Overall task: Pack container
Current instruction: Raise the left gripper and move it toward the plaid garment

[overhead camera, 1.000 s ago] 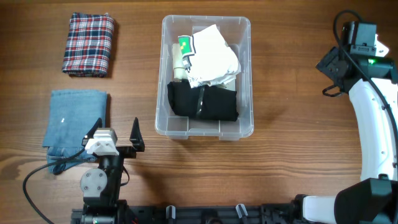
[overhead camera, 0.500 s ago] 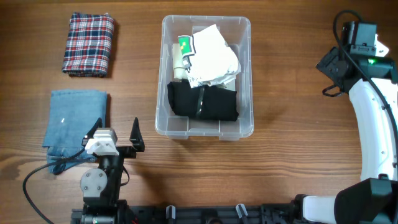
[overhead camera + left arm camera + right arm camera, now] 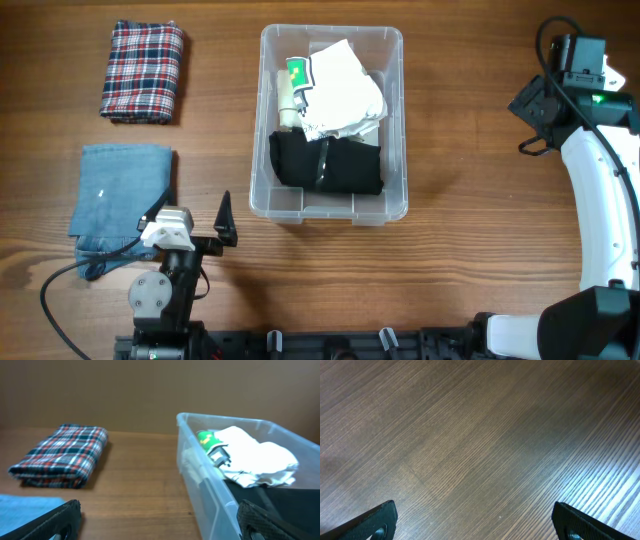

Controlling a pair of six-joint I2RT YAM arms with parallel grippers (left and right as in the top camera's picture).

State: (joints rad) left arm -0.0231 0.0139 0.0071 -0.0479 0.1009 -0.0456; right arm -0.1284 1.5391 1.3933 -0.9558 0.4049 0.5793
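1. Overhead view.
   - Container: clear plastic rectangular bin with a rounded rim. It stands at mid-desk with its long axis running from the near edge to the far edge and its opening facing up.
   - Contents: a crumpled white cloth in the far half and a folded black garment in the near half. A small green-and-white item lies by the left wall, above a pale cylindrical piece.
   - Desk: brown wood grain.
   - Folded red, white and navy plaid cloth: far left, well apart from the bin.
   - Folded light-blue cloth: nearer the robot, below the plaid cloth.
   - Left hand: by the blue cloth's near right corner, left of the bin. It is spread fully apart and carries nothing.
   - Right arm: white-shelled, at the far right, well apart from the bin.

2. Left wrist view.
   - The bin's far left corner and translucent side wall fill the right half, with the white cloth, green item and black garment visible inside.
   - The plaid cloth lies flat at the left, and an edge of the blue cloth shows at the lower left.
   - The dark textured fingertips sit in the two bottom corners, wide apart, with nothing between them.

3. Right wrist view.
   - Right hand: black fingertips at both lower corners, spread wide and empty.
   - Only bare desk with diagonal grain shows; the bin is out of frame.
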